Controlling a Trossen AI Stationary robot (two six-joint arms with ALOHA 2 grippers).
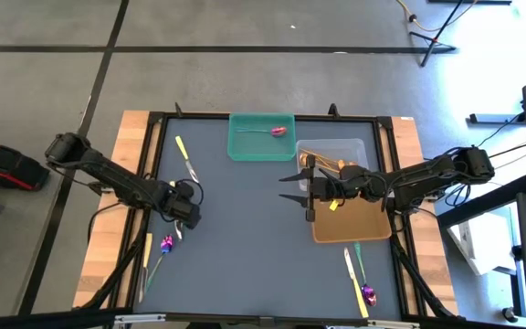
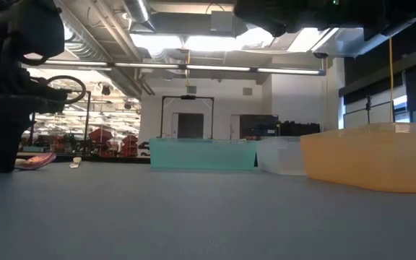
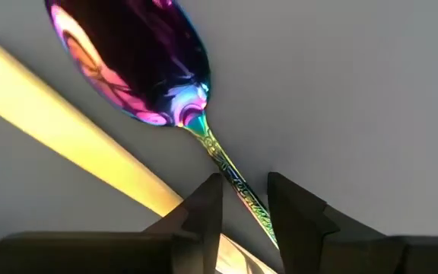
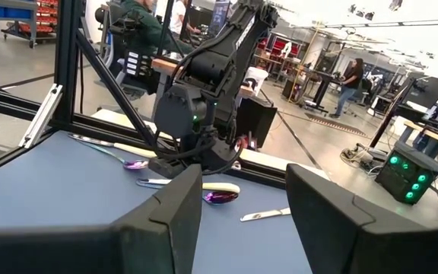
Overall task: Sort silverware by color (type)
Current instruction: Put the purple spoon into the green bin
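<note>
In the left wrist view a purple-headed spoon [image 3: 139, 65] lies flat on the grey table, beside a pale yellow knife [image 3: 74, 137]. My left gripper [image 3: 243, 209] points straight down at the table's left [image 1: 184, 219]. Its fingers stand open on either side of the spoon's thin greenish handle [image 3: 230, 179], with a gap wider than the handle. I cannot tell whether they touch it. My right gripper [image 1: 283, 186] hangs level and open over the table's middle, with nothing between its fingers [image 4: 242, 221].
A green tray [image 1: 245, 148] at the far edge holds a purple spoon [image 1: 278, 131]. A clear tray [image 1: 359, 146] and an orange tray [image 1: 354, 233] stand at the right. Loose silverware lies at the left [image 1: 183, 151], near left [image 1: 166, 243] and near right [image 1: 352, 274].
</note>
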